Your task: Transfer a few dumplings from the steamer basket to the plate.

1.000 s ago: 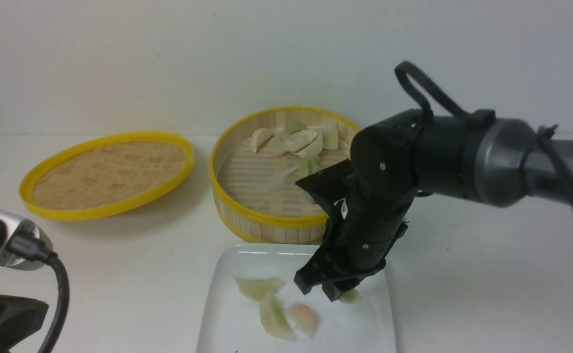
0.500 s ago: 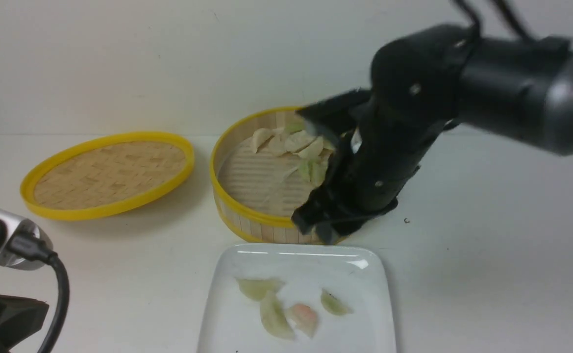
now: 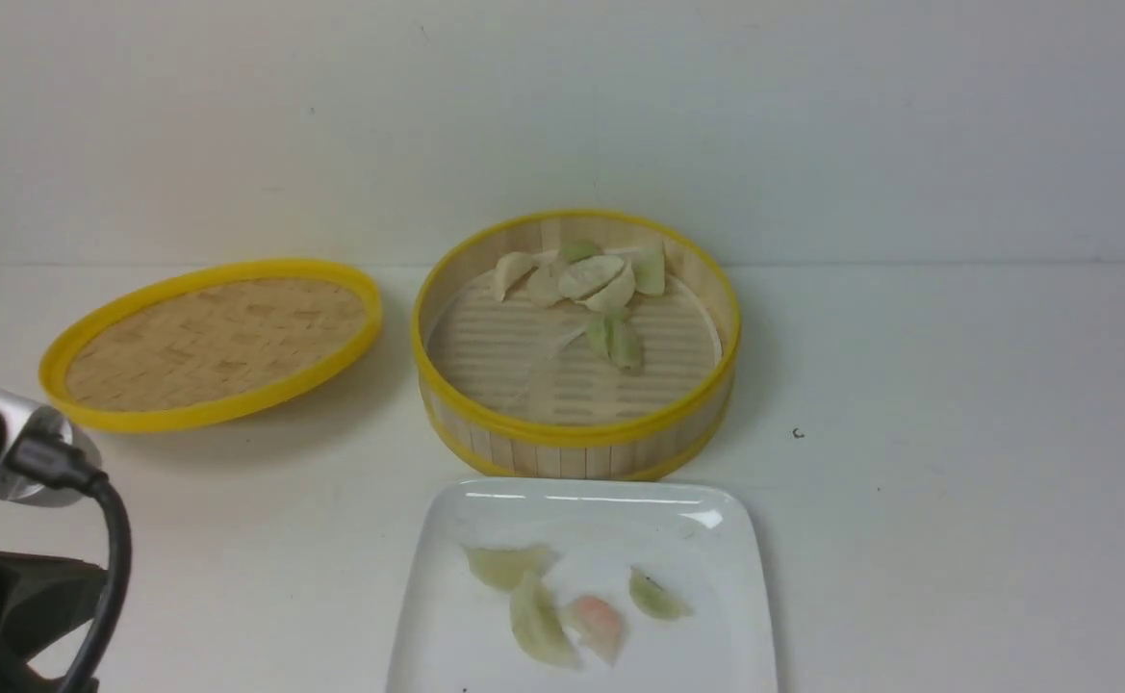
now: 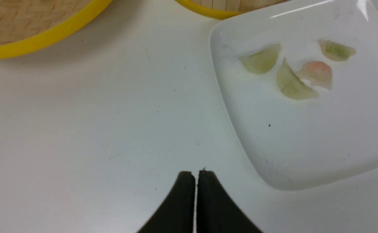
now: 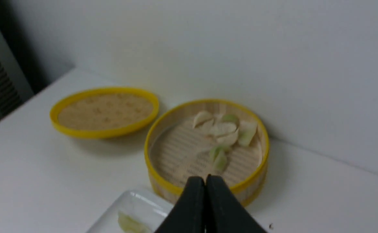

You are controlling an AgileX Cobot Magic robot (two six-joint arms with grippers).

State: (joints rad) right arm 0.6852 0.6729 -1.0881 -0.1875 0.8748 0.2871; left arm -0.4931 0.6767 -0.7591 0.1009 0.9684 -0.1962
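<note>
Your right gripper, jaws together and empty, hangs short of the basket; its dumplings lie straight ahead, past the near rim (four already rest on the plate). The left gripper, closed too, sits beside the plate.

Both the left hand and right hand are closed, empty.

Flat yellow-rimmed woven lid lying on white table, pale wall behind

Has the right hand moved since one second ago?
Yes. The right hand hung over the plate; now it has left the front view, rising rightward.
</note>
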